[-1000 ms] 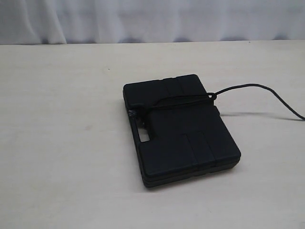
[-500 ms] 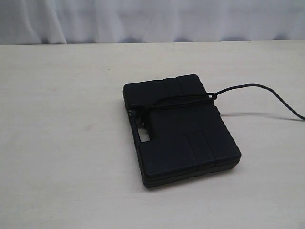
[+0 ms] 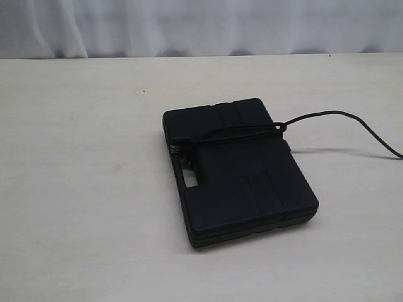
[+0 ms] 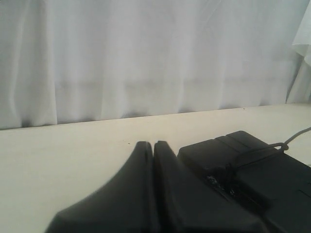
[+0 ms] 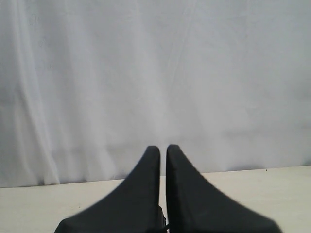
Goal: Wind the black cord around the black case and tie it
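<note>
Exterior view: shows the black case (image 3: 239, 170) lying flat on the pale table (image 3: 82, 189), lid up, a little right of centre, with the handle slot along its left edge. Shows the black cord (image 3: 242, 133) crossing the far half of the lid as two close strands, from a small frayed knot at the handle-side edge to the right edge. From there leaves the case as a single strand, arcs to the right above the table, casts a separate shadow below, and runs out at the right border. White curtain (image 3: 189, 25) behind the table.

Left wrist view: shows the left gripper (image 4: 153, 145) drawn tight, fingers pressed together with only a hairline seam between them and nothing clamped. Places the case well below and to the right of the fingertips, on the table, with the cord looped over its lid; the fingers do not touch the case.

Right wrist view: shows the right gripper (image 5: 163, 149) likewise narrowed to a thin slit, holding nothing, pointed at the curtain, with a strip of table below.
</note>
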`<state>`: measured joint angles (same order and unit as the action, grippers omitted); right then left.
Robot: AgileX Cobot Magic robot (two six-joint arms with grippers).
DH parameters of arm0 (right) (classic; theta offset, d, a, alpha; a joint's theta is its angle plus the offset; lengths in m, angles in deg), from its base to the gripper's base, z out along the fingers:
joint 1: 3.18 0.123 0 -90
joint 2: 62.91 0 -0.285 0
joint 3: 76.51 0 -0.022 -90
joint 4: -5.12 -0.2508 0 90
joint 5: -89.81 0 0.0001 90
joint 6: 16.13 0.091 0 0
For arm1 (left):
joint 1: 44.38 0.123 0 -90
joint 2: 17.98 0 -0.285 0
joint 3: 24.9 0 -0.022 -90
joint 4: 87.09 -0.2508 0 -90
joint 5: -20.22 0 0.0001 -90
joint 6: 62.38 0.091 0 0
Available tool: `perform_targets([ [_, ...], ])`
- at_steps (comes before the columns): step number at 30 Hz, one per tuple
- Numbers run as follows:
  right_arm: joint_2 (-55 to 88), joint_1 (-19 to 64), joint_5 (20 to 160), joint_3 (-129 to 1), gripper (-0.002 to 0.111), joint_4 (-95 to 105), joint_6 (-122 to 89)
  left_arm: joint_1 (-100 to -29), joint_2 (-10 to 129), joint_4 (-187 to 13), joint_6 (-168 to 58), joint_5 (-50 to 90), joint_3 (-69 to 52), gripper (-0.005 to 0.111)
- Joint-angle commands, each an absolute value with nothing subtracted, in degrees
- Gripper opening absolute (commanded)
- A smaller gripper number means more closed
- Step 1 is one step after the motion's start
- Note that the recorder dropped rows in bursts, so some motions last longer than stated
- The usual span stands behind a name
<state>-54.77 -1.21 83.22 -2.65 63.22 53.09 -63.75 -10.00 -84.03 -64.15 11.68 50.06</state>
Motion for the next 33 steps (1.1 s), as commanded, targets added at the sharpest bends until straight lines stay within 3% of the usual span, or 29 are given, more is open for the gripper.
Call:
perform_targets([
  [1,-55.1,-1.1,83.9,-2.3,0.004,63.4,53.3,-63.6,-10.2,-83.6,-64.6,11.7,50.4,0.0],
  [17,-55.1,-1.1,83.9,-2.3,0.004,63.4,53.5,-63.4,-10.2,-83.9,-64.6,12.9,52.3,0.0],
  [33,-55.1,-1.1,83.9,-2.3,0.004,63.4,53.5,-53.1,-10.2,-87.1,-58.3,11.4,52.3,0.0],
])
